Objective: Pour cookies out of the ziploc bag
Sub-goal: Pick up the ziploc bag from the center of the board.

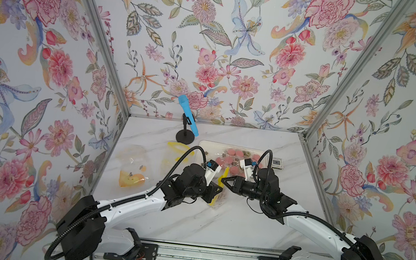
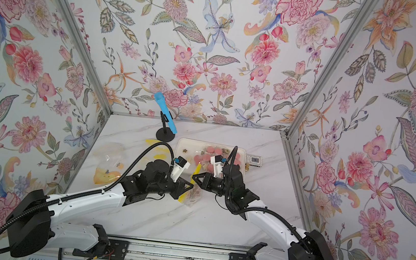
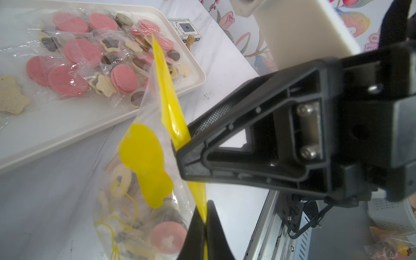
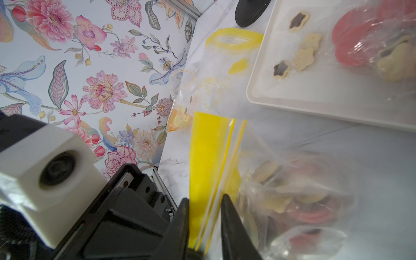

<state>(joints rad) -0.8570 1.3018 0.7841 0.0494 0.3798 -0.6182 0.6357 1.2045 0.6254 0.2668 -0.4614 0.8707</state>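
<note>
The clear ziploc bag [image 1: 217,199] [image 2: 192,197] with a yellow zip strip is held up above the marble table, just in front of the white tray [image 1: 201,146]. It holds pink, beige and dark cookies [image 3: 167,236] [image 4: 310,216]. My left gripper [image 3: 205,222] [image 1: 215,190] is shut on the yellow strip. My right gripper [image 4: 204,202] [image 1: 224,179] faces it and straddles the same strip [image 4: 209,153], its jaws a little apart. More cookies [image 3: 74,54] [image 1: 227,157], many in clear wrappers, lie on the tray [image 3: 200,78].
A blue microphone [image 1: 188,116] on a black stand is behind the tray. Two other clear bags [image 1: 177,151] [image 1: 132,175] lie to the left. A small card box [image 1: 276,163] sits to the right of the tray. Floral walls close in three sides.
</note>
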